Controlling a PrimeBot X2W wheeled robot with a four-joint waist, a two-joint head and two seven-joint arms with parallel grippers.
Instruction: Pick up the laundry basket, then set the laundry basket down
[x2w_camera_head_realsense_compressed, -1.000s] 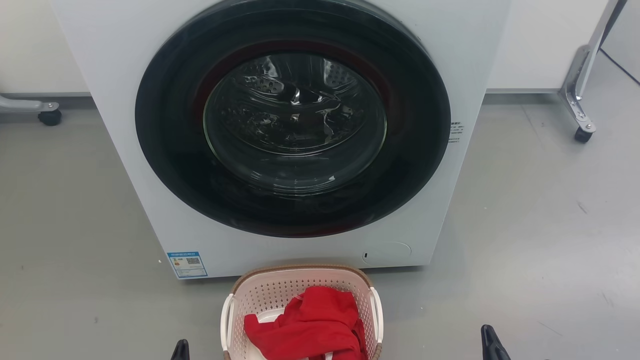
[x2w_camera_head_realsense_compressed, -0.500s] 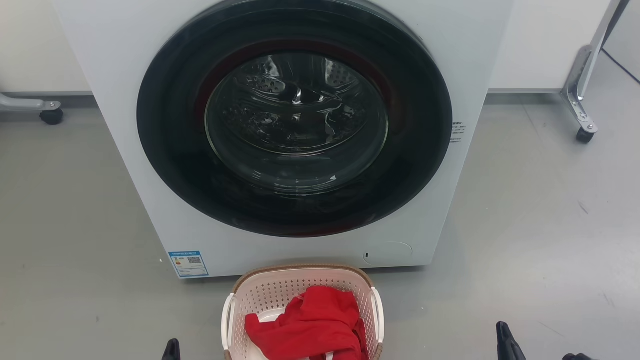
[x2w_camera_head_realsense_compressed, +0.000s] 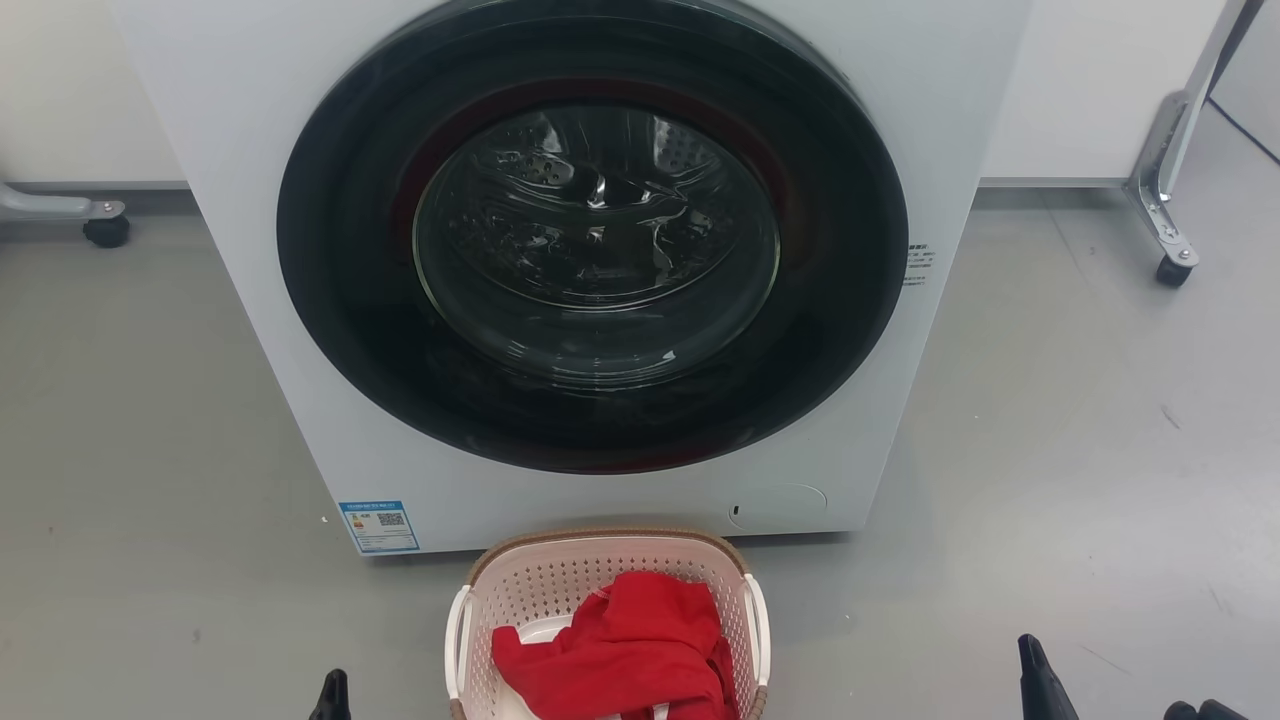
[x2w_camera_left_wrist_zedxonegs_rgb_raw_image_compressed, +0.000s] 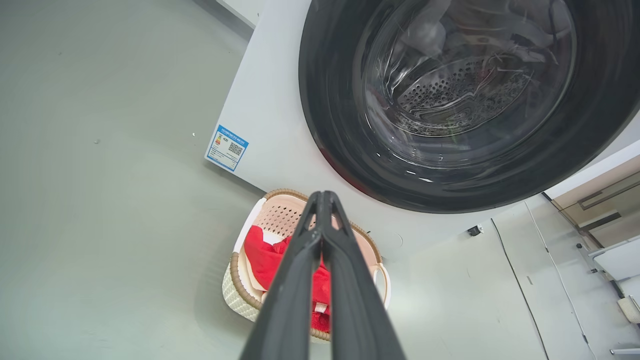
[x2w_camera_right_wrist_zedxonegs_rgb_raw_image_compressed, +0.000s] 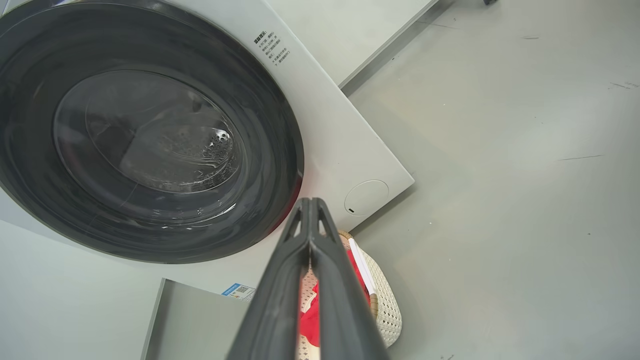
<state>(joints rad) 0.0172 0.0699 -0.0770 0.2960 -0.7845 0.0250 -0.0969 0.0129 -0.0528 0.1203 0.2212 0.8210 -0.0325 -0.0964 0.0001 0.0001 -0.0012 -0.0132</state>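
Flanking the laundry basket (x2w_camera_head_realsense_compressed: 560, 590), left hand (x2w_camera_left_wrist_zedxonegs_rgb_raw_image_compressed: 323, 196), right hand (x2w_camera_right_wrist_zedxonegs_rgb_raw_image_compressed: 310, 202), fingers pressed together (gripping nothing)

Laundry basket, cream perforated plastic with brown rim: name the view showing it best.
Head view: the cream perforated plastic laundry basket lies unobstructed, both white handles visible, only its near end cropped. Left wrist view shows it uncropped but crossed by the left claw; right wrist view shows a side sliver past the right claw.
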